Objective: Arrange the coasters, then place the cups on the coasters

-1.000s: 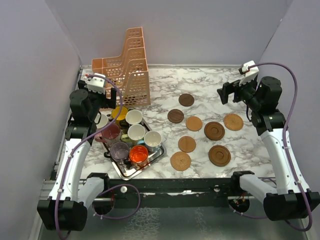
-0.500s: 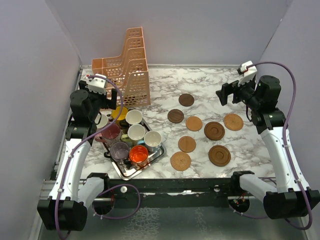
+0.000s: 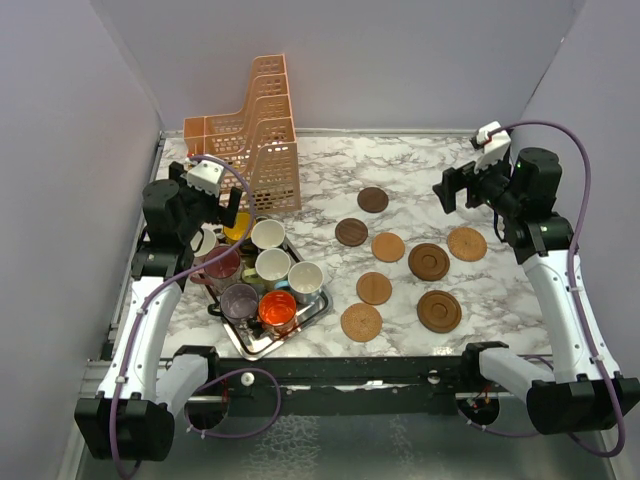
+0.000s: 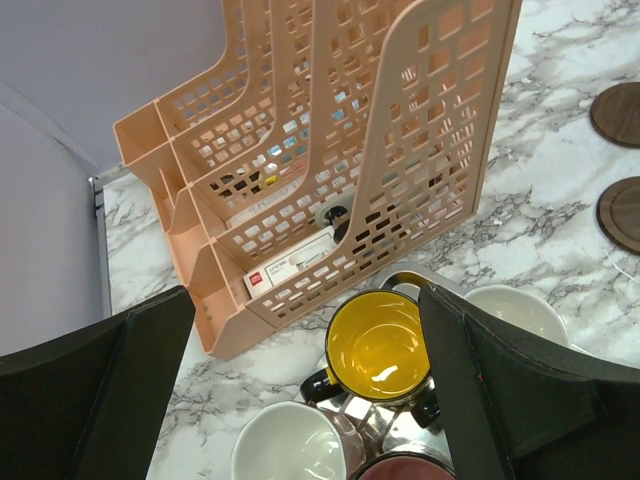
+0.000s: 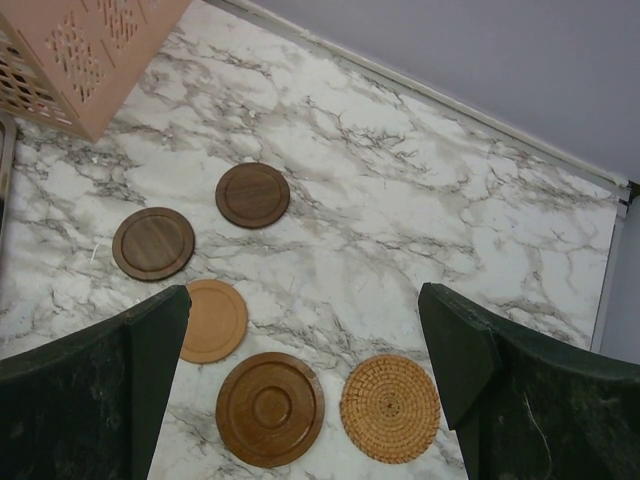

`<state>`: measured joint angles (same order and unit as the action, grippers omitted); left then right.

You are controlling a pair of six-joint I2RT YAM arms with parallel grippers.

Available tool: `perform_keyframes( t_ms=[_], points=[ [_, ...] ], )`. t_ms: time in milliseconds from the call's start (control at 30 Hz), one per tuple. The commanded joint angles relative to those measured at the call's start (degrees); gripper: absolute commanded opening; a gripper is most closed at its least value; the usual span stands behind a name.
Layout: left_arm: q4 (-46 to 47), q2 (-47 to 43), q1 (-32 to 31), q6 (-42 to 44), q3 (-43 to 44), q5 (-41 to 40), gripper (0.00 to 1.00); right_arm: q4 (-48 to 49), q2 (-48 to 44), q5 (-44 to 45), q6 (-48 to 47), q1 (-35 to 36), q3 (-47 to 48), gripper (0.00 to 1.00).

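cups (image 3: pixel 272 264) crowd the silver tray (image 3: pixel 305 326)

maroon cup (image 4: pixel 402 469) cut off below, rack (image 5: pixel 85 50) cropped

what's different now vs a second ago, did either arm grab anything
The left tool swung right toward the tray and now hangs open above the yellow cup. The right tool barely shifted left and is also open. Nothing was grabbed or released. The cups, coasters and orange rack lie as before.
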<state>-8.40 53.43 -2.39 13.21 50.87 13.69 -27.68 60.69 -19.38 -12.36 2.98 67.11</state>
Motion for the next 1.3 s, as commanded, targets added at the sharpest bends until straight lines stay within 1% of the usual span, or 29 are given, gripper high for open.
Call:
perform_keyframes(
  t_ms=[0, 267, 500, 633, 767, 933, 1067, 1267],
  points=[
    [-1.9, 0.3, -0.3, 2.7, 1.6, 3.8, 0.99, -2.1, 0.4, -1.1, -2.0, 0.0, 1.7, 1.0],
    [-5.0, 0.9, -0.3, 4.4, 1.8, 5.1, 0.99, -3.1, 0.8, -2.3, -4.9, 0.1, 2.1, 1.0],
    [-8.1, 1.2, -0.4, 5.6, 2.4, 4.7, 0.99, -0.6, 2.3, -6.1, -7.0, 0.8, -1.7, 1.0],
    [-10.6, 1.2, -0.4, 4.8, 3.5, 4.7, 0.99, 1.9, 3.8, -6.4, -7.7, 3.1, -4.7, 1.0],
    [-12.4, 1.6, -0.4, 5.1, 4.6, 4.0, 0.99, 5.2, 6.5, -4.1, -8.8, 7.5, -7.2, 1.0],
    [-13.0, 2.0, -0.4, 5.8, 5.1, 4.3, 0.99, 10.7, 11.7, -1.9, -9.4, 12.2, -8.6, 1.0],
    [-13.0, 2.1, -0.2, 4.8, 5.0, 6.4, 0.99, 15.6, 18.2, 0.9, -9.5, 15.1, -7.8, 0.99],
    [-12.5, 2.2, -0.1, 5.4, 3.9, 5.7, 0.99, 18.2, 32.1, 4.2, -6.2, 16.5, -1.0, 0.93]
  ],
)
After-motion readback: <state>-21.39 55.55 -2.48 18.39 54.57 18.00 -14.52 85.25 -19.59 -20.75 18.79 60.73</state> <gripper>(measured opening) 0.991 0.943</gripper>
